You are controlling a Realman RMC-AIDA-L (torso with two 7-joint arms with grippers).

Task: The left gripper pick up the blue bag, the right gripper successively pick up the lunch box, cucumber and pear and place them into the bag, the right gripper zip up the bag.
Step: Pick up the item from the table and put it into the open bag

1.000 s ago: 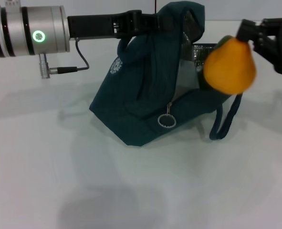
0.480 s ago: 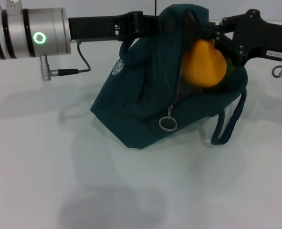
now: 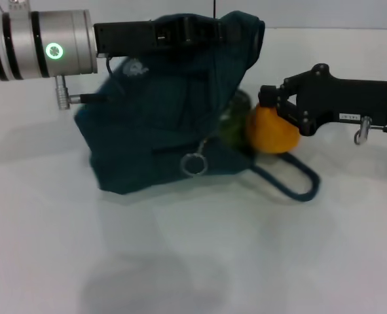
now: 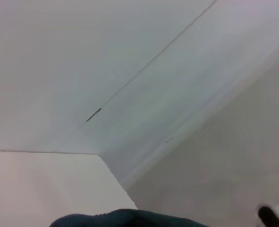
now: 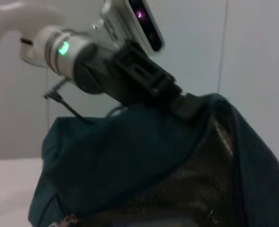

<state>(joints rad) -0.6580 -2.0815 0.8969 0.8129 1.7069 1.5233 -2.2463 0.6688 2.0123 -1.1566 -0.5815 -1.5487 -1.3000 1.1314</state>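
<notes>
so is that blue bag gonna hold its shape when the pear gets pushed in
Probably not: the blue bag sags in folds from the left gripper, so it looks floppy. Pushed by the pear in the right gripper, it would likely slide or collapse.

Bag (image 3: 150, 131): on the desk (image 3: 193, 261), its top pinched in the left gripper (image 3: 222, 29) fingers.
Pear (image 3: 272, 134): at the right gripper (image 3: 268, 108) fingers, beside the bag's opening.

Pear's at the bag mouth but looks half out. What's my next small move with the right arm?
Probably nudge the right gripper further toward the blue bag before releasing: the pear sits at the opening's edge, mostly outside, while the left gripper holds the top up.
</notes>
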